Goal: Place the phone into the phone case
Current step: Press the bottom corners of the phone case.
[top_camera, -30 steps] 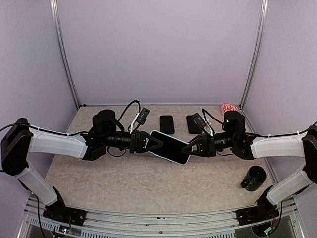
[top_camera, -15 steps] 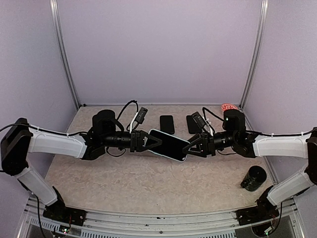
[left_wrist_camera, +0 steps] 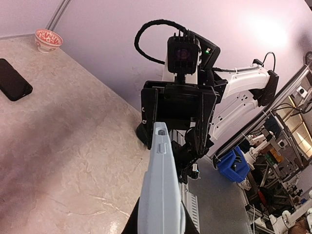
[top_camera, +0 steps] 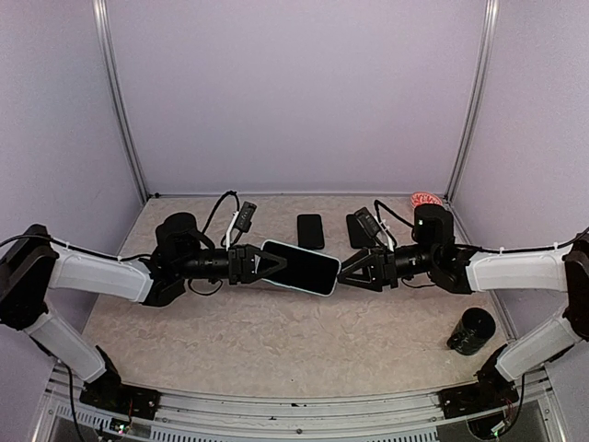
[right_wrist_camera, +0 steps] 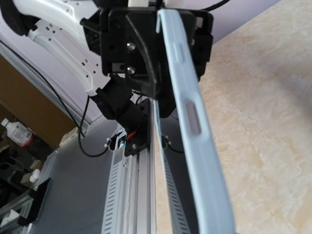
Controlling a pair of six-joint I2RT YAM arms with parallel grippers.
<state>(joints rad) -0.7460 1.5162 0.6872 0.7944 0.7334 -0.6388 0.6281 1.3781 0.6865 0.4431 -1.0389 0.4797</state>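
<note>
1. My left gripper (top_camera: 265,265) is clamped narrow on the left end of the pale blue phone case (top_camera: 299,268). The case hangs in the air at mid-frame in the top view, its dark face upward.
2. My right gripper (top_camera: 347,274) meets the case's right end. It is opening and does not pinch the case.
3. Just above the case in the frame, a black phone (top_camera: 311,230) lies flat on the table. A second dark slab (top_camera: 357,228) lies to its right, partly hidden by my right wrist.
4. The table (top_camera: 276,341) is beige and marbled. A red-patterned bowl (top_camera: 424,199) sits in its upper right corner and a black cylinder (top_camera: 471,331) at lower right.
5. Pale lilac walls (top_camera: 294,92) close three sides, with metal posts (top_camera: 124,101) at the back corners.
</note>
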